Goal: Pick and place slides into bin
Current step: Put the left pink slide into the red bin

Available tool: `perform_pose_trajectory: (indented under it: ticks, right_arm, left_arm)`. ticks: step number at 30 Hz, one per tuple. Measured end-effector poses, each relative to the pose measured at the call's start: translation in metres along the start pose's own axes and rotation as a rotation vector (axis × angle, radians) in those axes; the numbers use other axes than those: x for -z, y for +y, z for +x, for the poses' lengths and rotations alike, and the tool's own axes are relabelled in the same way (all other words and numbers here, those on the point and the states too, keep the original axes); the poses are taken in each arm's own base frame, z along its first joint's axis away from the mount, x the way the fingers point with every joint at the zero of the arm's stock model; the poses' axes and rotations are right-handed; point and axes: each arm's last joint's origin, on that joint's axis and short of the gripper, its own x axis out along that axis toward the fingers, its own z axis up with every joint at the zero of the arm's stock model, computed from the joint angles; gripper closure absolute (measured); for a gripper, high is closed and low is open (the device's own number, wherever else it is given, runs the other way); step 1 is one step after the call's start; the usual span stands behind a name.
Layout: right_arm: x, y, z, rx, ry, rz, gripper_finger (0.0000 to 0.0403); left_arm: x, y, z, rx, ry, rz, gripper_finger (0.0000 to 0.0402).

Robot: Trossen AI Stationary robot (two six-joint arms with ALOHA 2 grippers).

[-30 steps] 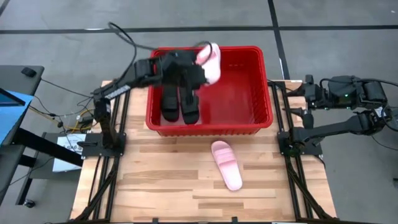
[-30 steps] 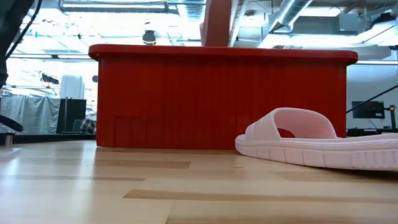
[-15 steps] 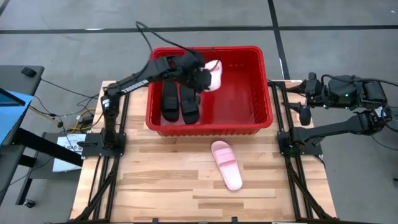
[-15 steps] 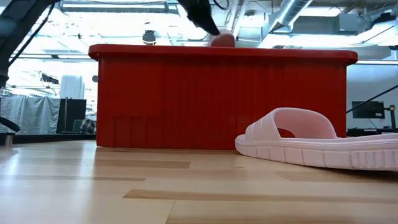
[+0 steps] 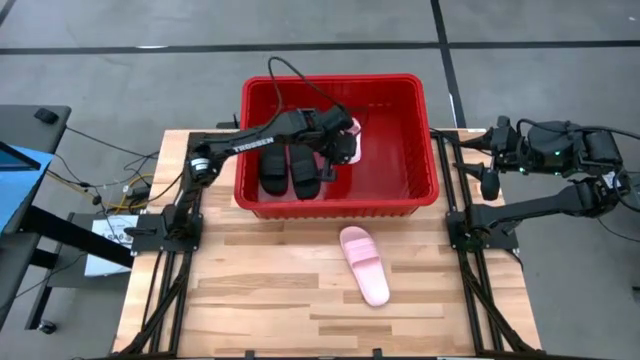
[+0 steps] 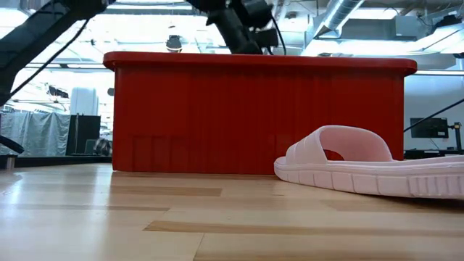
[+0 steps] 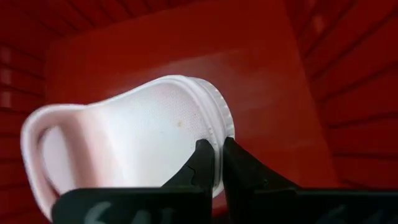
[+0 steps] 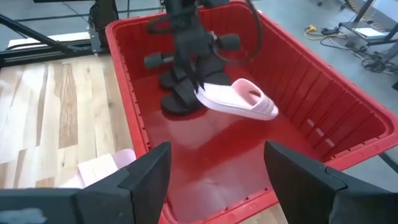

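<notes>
Lowered from above the rim, the left gripper [image 5: 343, 141] pinches a pink slide [image 8: 239, 99] inside the bin [image 5: 425, 150] at twelve o'clock; release comes next, the part-open right gripper [image 5: 489, 152] waiting beside the desk [image 5: 260, 290].

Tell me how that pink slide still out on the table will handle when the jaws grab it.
Probably light and fairly stiff: its twin pink slide hangs level in the bin from the left gripper, pinched only at the sole's edge. The pink slide on the table lies flat on its sole, so it shouldn't roll. Its raised strap looks like an easy hold.
</notes>
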Motion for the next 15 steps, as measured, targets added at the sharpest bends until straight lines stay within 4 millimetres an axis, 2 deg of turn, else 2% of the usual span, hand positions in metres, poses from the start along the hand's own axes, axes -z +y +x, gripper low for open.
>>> perform_pose_trajectory:
  ticks: [5,10,15]
  right_arm:
    - [0.002,0.0,0.0,0.001,0.021,0.002,0.0154]
    - [0.002,0.0,0.0,0.002,0.025,0.007,0.0154]
    - [0.003,0.0,0.0,0.002,0.03,0.004,0.0154]
  left_arm:
    - [0.007,-0.001,0.027,-0.022,0.089,-0.014,0.0401]
    - [0.009,-0.004,0.035,-0.006,0.109,-0.021,0.0401]
    - [0.008,-0.005,0.035,-0.004,0.106,-0.03,0.0401]
